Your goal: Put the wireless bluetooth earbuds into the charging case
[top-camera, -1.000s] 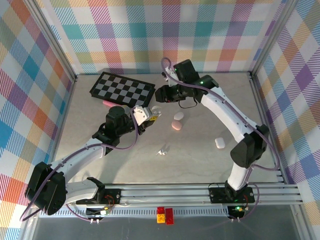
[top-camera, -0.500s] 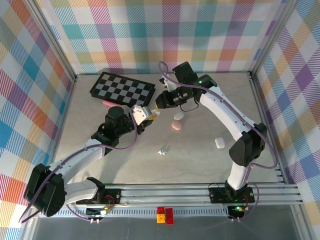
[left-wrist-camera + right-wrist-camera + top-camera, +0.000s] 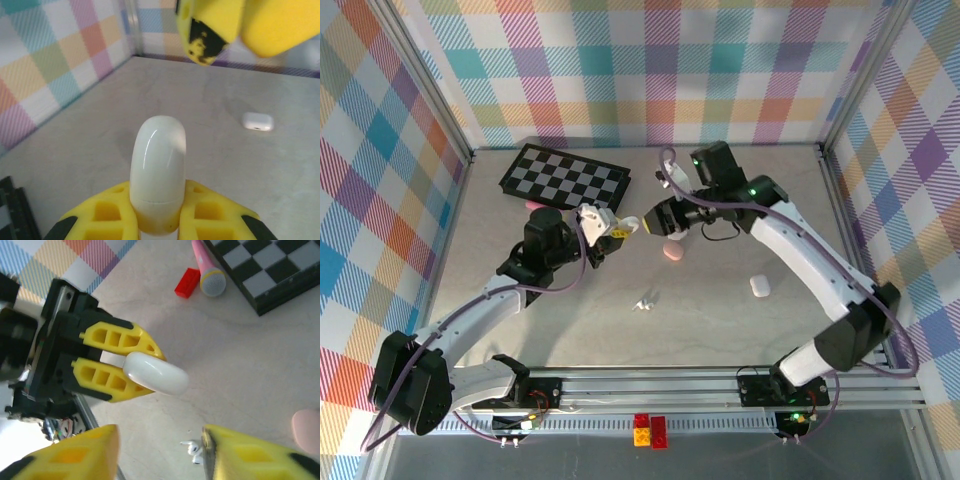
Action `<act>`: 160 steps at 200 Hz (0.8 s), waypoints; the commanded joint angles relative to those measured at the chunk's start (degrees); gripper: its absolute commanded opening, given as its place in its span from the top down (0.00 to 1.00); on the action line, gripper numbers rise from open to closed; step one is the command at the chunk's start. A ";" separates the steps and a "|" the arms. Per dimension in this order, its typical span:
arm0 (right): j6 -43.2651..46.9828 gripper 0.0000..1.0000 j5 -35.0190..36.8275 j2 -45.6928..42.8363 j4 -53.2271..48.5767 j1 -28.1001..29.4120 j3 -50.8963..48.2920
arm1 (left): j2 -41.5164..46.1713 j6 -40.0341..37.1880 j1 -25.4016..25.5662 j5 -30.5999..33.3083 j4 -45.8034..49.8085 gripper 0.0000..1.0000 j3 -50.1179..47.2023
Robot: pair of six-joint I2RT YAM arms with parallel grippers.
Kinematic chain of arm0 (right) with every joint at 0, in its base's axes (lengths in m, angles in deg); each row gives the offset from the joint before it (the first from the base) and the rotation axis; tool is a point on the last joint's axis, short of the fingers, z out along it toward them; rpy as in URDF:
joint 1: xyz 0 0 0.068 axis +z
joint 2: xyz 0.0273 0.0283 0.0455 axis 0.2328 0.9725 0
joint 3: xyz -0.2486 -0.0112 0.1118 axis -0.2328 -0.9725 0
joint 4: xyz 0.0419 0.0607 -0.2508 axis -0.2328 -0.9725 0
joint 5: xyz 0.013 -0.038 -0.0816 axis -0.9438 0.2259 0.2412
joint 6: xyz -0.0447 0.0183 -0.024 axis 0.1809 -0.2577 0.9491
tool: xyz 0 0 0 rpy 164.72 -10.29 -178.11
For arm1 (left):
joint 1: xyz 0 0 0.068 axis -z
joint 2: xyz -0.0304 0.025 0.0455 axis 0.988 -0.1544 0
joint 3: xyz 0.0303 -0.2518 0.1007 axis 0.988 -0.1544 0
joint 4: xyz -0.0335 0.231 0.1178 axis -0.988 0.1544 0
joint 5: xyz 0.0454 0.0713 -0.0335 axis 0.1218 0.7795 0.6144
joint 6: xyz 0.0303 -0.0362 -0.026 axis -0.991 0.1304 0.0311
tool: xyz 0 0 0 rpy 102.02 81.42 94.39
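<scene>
Earbuds (image 3: 644, 301) lie on grey tabletop (image 3: 720, 325), plaid walls (image 3: 720, 70) around; left hand (image 3: 611, 228) clamps case (image 3: 158, 160), right hand (image 3: 659, 222) apart.

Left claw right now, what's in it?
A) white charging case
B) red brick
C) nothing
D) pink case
A: the left claw is shut on the white charging case, whose rounded end sticks out in front of it.
</scene>
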 commanded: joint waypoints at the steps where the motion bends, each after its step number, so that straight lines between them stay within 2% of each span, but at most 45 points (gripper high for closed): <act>1: 17.59 0.42 -2.95 -6.09 6.48 0.29 -5.30 | 0.32 -0.70 -0.70 -13.73 10.59 1.00 7.43; 32: 29.35 0.39 -5.89 -10.00 5.66 0.53 -7.78 | 1.10 -3.88 -0.64 -18.16 18.05 1.00 11.19; 93: 34.23 0.45 -4.48 -5.39 5.36 4.48 -3.21 | 1.35 -7.45 -0.67 -21.46 23.92 1.00 15.16; 116: 34.50 0.59 -5.76 -4.10 5.06 4.94 -1.72 | 1.84 -7.41 -0.60 -20.98 23.52 1.00 15.06; 160: 34.68 0.75 -5.91 -3.62 4.09 5.12 -1.07 | 2.25 -7.02 -0.66 -21.02 23.73 1.00 15.83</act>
